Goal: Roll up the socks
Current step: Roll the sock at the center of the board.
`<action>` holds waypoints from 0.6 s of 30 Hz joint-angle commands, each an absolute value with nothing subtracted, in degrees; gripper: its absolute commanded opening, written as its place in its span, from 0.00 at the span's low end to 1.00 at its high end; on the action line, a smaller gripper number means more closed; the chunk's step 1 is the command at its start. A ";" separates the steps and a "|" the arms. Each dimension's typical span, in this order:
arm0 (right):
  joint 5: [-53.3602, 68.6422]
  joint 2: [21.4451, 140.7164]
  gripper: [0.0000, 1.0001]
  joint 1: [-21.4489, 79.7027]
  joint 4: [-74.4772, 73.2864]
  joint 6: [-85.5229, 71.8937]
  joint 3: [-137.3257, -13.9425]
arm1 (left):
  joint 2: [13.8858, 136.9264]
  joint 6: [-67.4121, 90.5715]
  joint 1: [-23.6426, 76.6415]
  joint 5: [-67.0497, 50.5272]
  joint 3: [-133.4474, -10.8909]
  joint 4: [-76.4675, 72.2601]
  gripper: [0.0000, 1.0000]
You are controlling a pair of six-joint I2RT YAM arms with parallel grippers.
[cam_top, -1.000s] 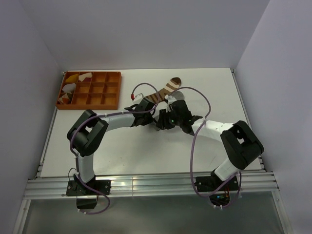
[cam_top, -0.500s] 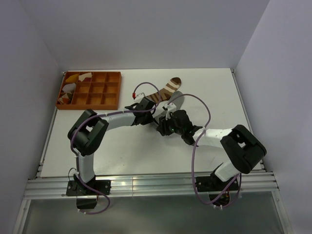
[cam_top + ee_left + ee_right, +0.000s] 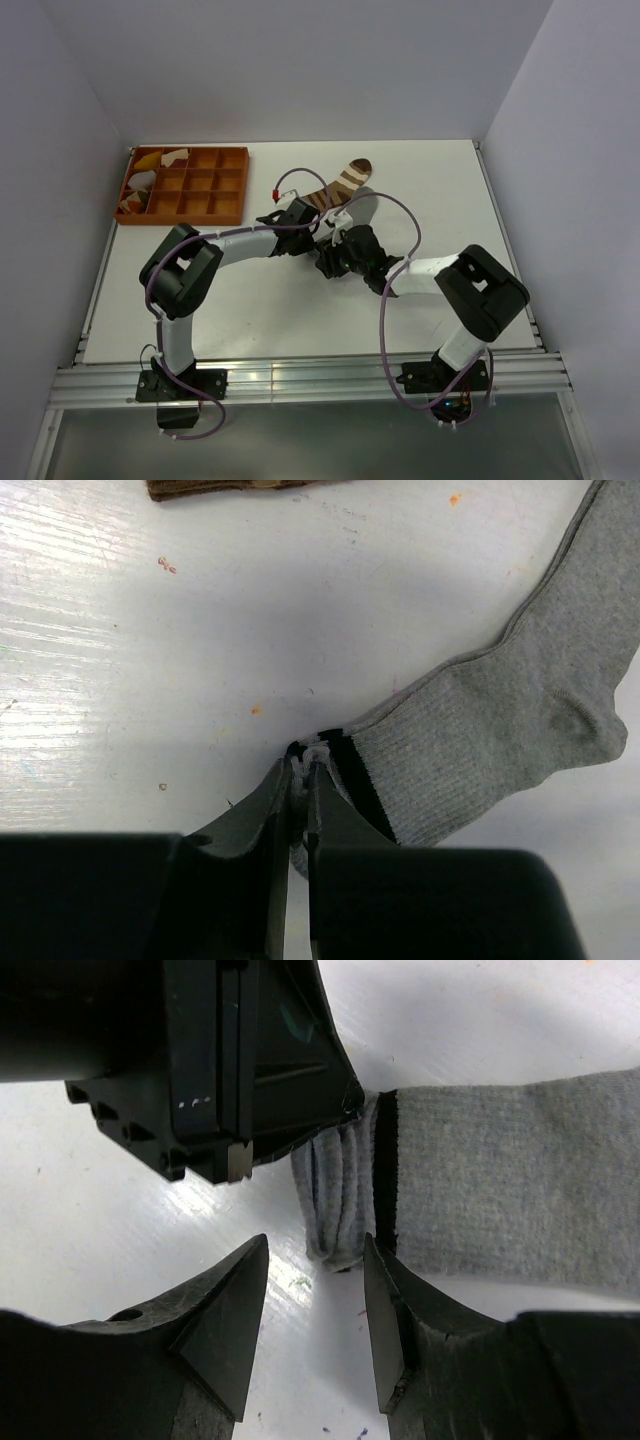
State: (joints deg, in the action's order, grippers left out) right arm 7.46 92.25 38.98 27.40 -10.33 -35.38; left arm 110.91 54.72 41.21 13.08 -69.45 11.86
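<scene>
The grey sock (image 3: 500, 720) lies flat on the white table, its dark-striped cuff (image 3: 352, 770) bunched into folds. My left gripper (image 3: 300, 765) is shut on that cuff. In the right wrist view the folded cuff (image 3: 338, 1195) sits just ahead of my right gripper (image 3: 315, 1250), which is open with nothing between its fingers; the left gripper's black body (image 3: 220, 1060) is right beside it. The brown sock with white stripes (image 3: 340, 185) lies further back, apart from both grippers. From above, the two grippers (image 3: 312, 228) (image 3: 332, 258) meet at mid-table and hide most of the grey sock.
An orange compartment tray (image 3: 200, 150) stands at the back left, with yellow and white cloth pieces (image 3: 150, 170) in its left cells. Cables loop over both arms. Small coloured specks dot the table surface.
My right gripper has come down closer to the table, and its jaws have spread wider. The left gripper has kept its hold on the cuff.
</scene>
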 commanded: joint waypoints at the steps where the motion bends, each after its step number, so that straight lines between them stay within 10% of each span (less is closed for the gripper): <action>1: 5.80 93.34 0.50 39.90 27.60 -9.14 -38.14 | 113.03 53.00 41.31 11.34 -69.70 16.52 0.00; 13: 0.09 98.26 0.47 42.80 20.48 -8.88 -43.68 | 113.11 52.91 41.31 10.81 -70.49 17.14 0.00; 18: -2.81 99.32 0.29 43.33 17.67 -9.75 -45.17 | 113.12 53.00 41.31 10.90 -70.66 17.58 0.00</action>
